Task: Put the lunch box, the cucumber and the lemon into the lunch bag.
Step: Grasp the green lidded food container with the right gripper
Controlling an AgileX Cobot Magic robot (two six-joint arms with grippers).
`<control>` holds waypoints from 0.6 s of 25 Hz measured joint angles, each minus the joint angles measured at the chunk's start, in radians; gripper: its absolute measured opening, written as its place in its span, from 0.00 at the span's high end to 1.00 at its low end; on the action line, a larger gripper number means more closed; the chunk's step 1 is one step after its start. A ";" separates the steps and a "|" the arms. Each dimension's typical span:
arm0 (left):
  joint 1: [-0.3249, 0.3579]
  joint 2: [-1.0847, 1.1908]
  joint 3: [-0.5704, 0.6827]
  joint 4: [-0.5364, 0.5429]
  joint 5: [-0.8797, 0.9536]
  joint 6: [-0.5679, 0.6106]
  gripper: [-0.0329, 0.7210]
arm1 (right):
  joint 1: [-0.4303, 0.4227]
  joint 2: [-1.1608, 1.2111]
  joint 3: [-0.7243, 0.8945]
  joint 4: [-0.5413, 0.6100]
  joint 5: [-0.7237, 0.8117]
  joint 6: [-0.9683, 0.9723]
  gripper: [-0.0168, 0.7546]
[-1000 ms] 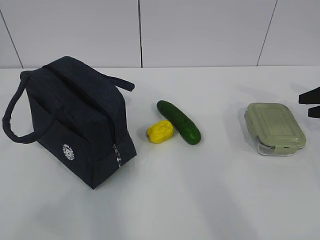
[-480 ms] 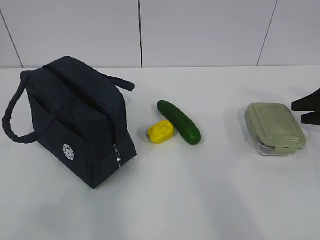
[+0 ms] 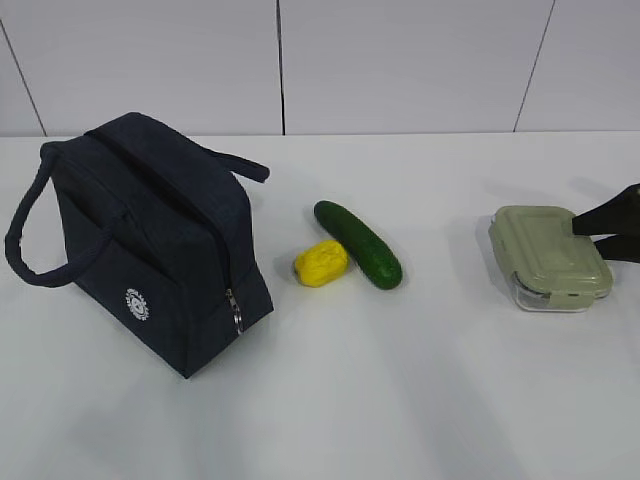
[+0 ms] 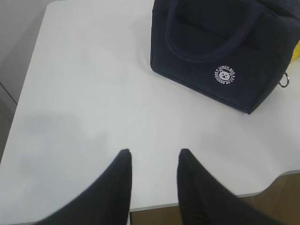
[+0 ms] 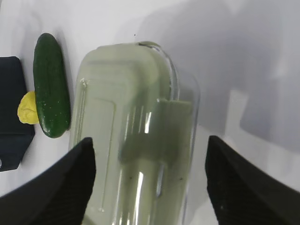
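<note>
White table (image 3: pixel 400 400): four items laid out in a row, left to right. Lunch bag (image 3: pixel 150 240), dark navy fabric, standing upright at the left, two loop handles, zipper with a metal ring pull down its near corner, round white logo on the side panel; zipper looks closed. Lemon (image 3: pixel 321 263), yellow, lying just right of the bag, touching the near-left side of the cucumber (image 3: pixel 358 243), which lies slantwise from far-left to near-right. Lunch box (image 3: pixel 549 257), clear glass with a pale green lid, lid on, resting flat at the right, well apart from the cucumber. Right gripper (image 5: pixel 149 164): jaws spread wide, one black finger over the lunch box's lid, the other just off its right edge; whether they touch the glass cannot be told; it reaches in from the right edge of the exterior view. Left gripper (image 4: pixel 153 161): jaws partly apart, holding nothing, poised above bare table near the bag's logo side, apart from the bag.
</note>
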 joint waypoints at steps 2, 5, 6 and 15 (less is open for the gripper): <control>0.000 0.000 0.000 0.000 0.000 0.000 0.64 | 0.012 0.002 0.000 -0.002 0.000 0.000 0.26; 0.000 0.000 0.000 0.000 0.000 0.000 0.64 | 0.019 0.009 0.000 -0.008 0.000 0.000 0.26; 0.000 0.000 0.000 0.000 0.000 0.000 0.64 | 0.020 0.013 -0.002 -0.010 0.000 0.000 0.26; 0.000 0.000 0.000 0.000 0.000 0.000 0.64 | 0.023 0.037 -0.022 -0.029 -0.001 0.035 0.26</control>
